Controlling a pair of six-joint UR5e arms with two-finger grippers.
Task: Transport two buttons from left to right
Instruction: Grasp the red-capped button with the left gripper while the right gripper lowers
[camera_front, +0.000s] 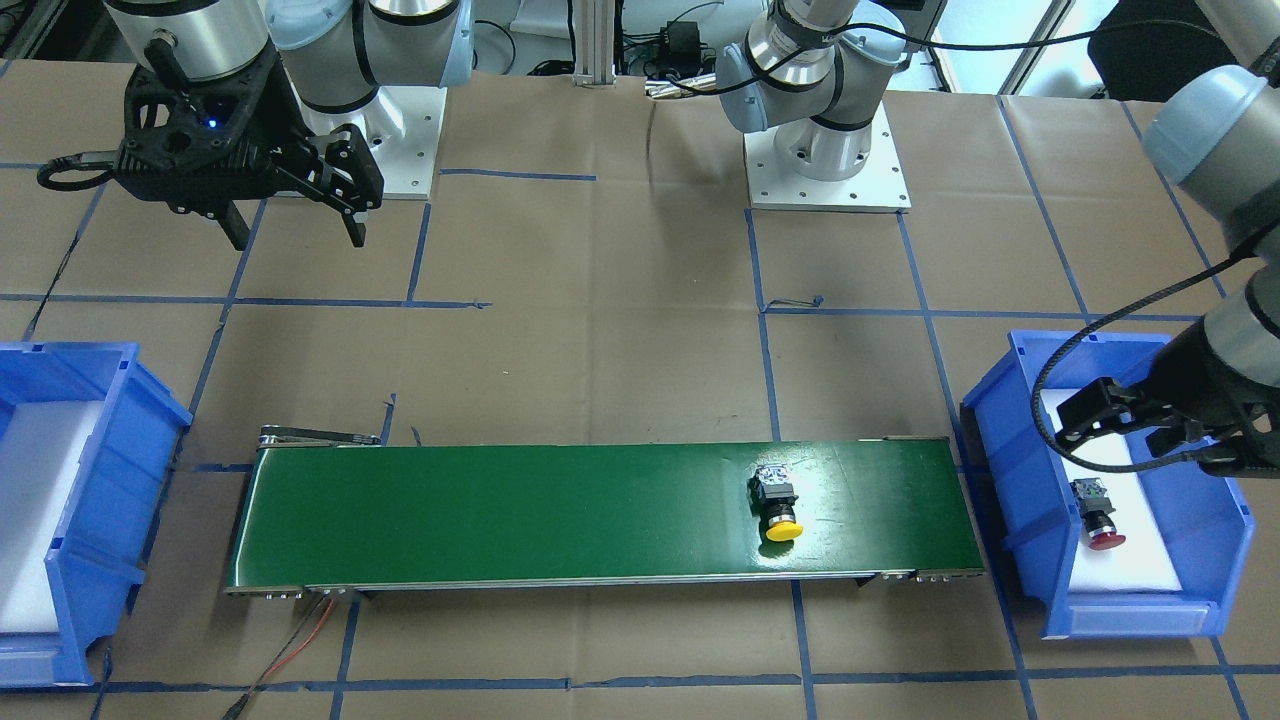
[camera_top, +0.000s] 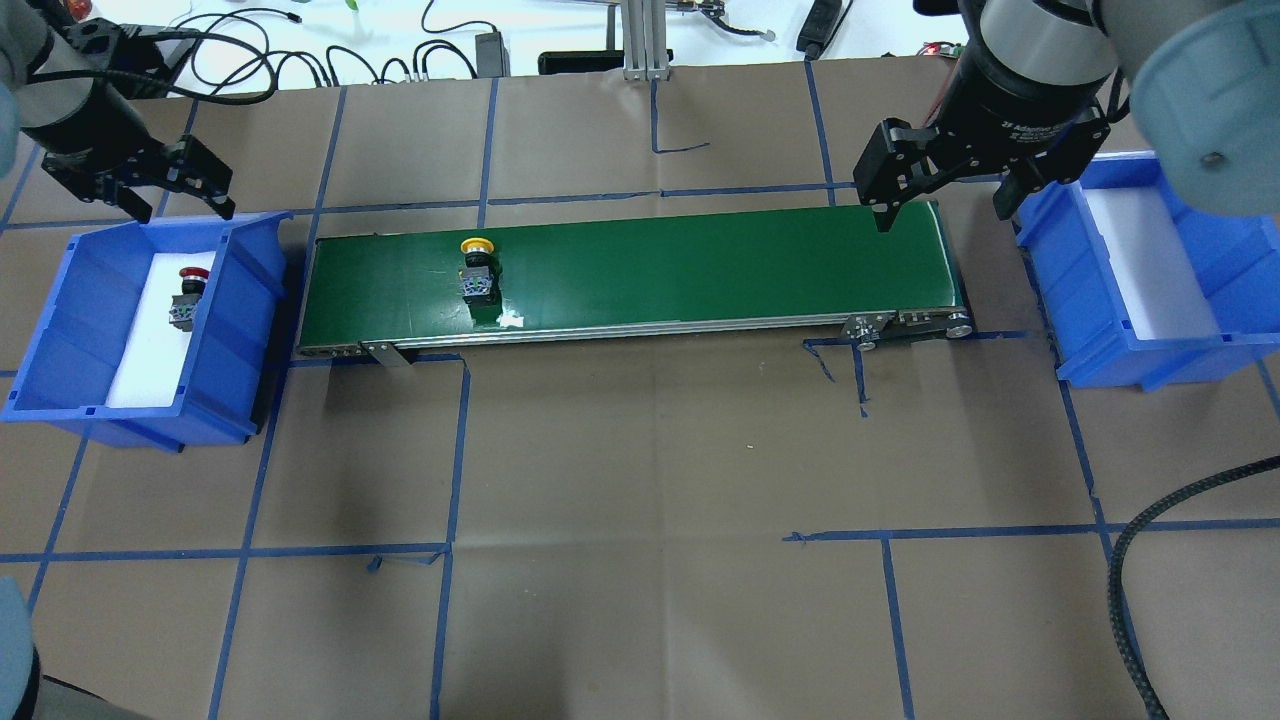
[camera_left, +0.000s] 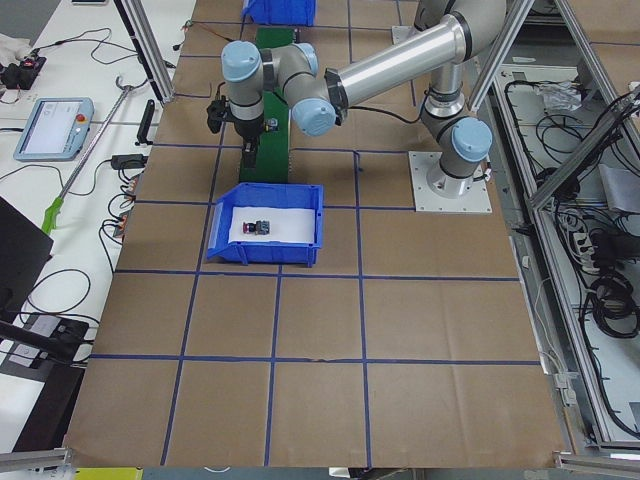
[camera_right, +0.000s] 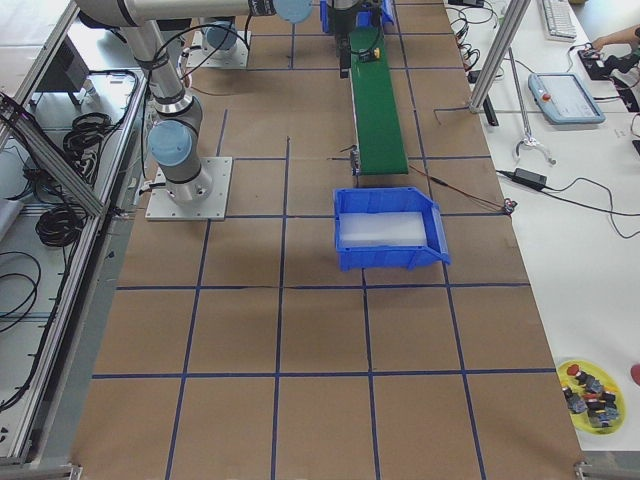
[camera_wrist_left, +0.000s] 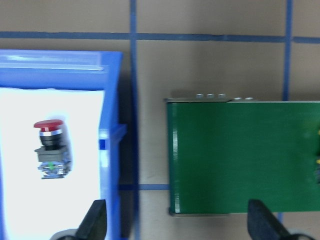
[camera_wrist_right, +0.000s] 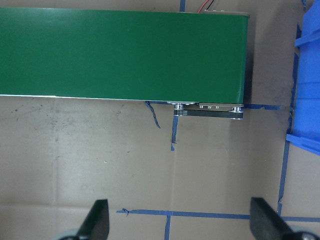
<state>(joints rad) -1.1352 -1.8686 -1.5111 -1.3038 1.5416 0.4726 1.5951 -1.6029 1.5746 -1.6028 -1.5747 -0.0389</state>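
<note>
The left gripper (camera_top: 176, 204), jaws spread, hangs nearest the red button (camera_top: 186, 297), which lies beyond them toward the table's (camera_top: 650, 450) left edge, cap toward its far edge.

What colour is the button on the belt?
The button is yellow-capped; best in the front-facing view.

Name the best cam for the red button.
Left wrist: the red button is close up, cap and rear block distinct, in the blue bin. Overhead and front-facing show it small, exterior left tiny; others miss it.
</note>
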